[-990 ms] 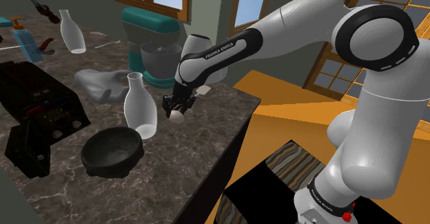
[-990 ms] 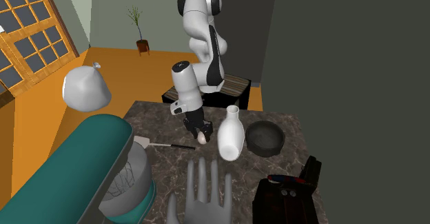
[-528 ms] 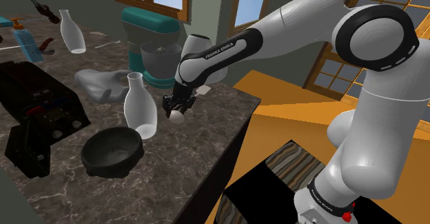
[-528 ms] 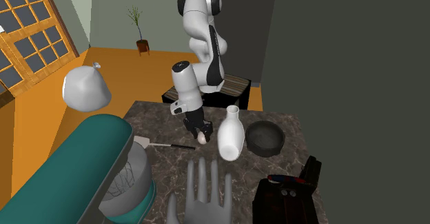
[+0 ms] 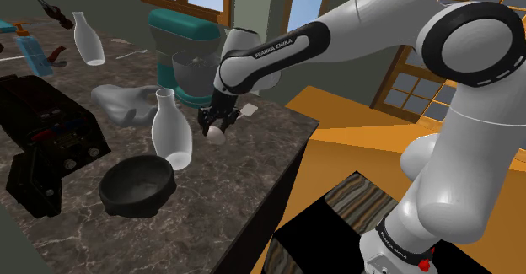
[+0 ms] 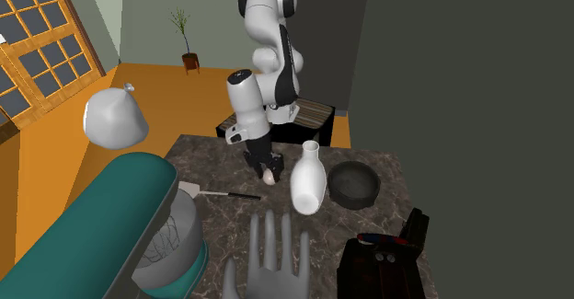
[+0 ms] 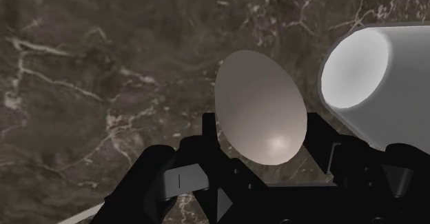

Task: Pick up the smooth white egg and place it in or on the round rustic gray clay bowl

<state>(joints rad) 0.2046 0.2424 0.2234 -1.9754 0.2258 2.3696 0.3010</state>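
Observation:
A smooth white egg [image 5: 217, 132] [image 6: 269, 176] [image 7: 262, 109] is clasped between my black fingers and hangs a little above the dark marble counter [image 5: 236, 179]. My gripper [image 5: 215, 126] [image 6: 267, 170] [image 7: 262, 141] is shut on it. The round dark grey bowl [image 5: 137, 185] [image 6: 355, 184] stands empty near the counter's front in the shoulder view, lower left of the gripper. Between them stands a tall white bottle [image 5: 171, 129] [image 6: 308, 179] [image 7: 379, 78], close beside the egg.
A teal stand mixer [image 5: 184, 53] [image 6: 138, 224] stands behind the gripper, with a grey hand-shaped object [image 5: 122, 104] [image 6: 271, 260] beside it. A black appliance [image 5: 50, 133] [image 6: 382, 260] fills the shoulder view's left. The counter edge [image 5: 291, 158] drops off to the right.
The arm has risen and carried the egg up off the counter, slightly toward the mixer. Bowl and bottle have not moved.

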